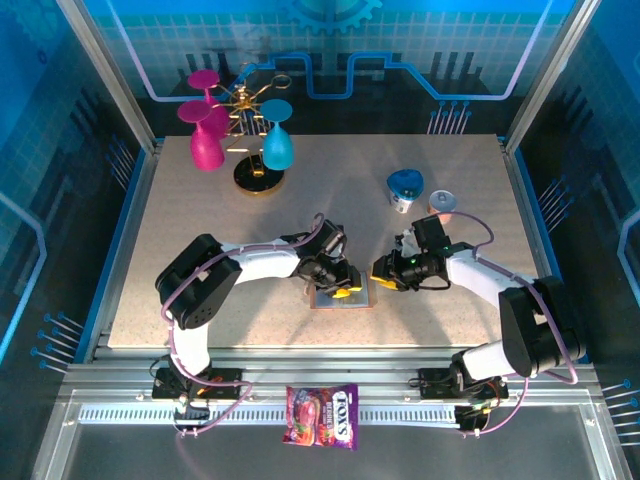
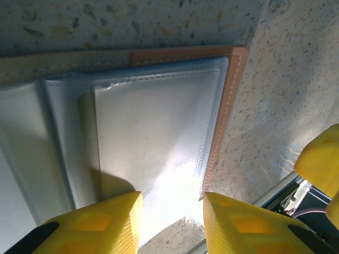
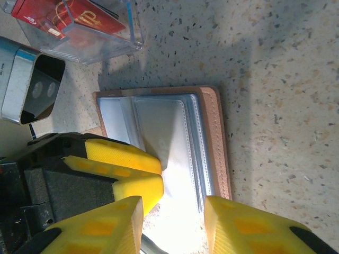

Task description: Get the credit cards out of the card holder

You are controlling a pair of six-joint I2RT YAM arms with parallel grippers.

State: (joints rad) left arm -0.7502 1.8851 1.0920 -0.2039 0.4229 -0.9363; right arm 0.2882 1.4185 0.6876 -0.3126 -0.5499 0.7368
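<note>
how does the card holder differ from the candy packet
The card holder is brown-edged with pale pockets; the candy packet is purple-red and printed. The card holder lies open on the table; the candy packet sits on the front rail, off the table. Both lie flat.

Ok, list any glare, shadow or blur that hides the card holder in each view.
Left wrist: white glare washes out the near pocket of the card holder, by the blurred left tool. Right wrist: a similar hot spot on it beside the right tool, and shadow crossing the table. Top external: evenly lit, but the card holder is small and partly covered.
</note>
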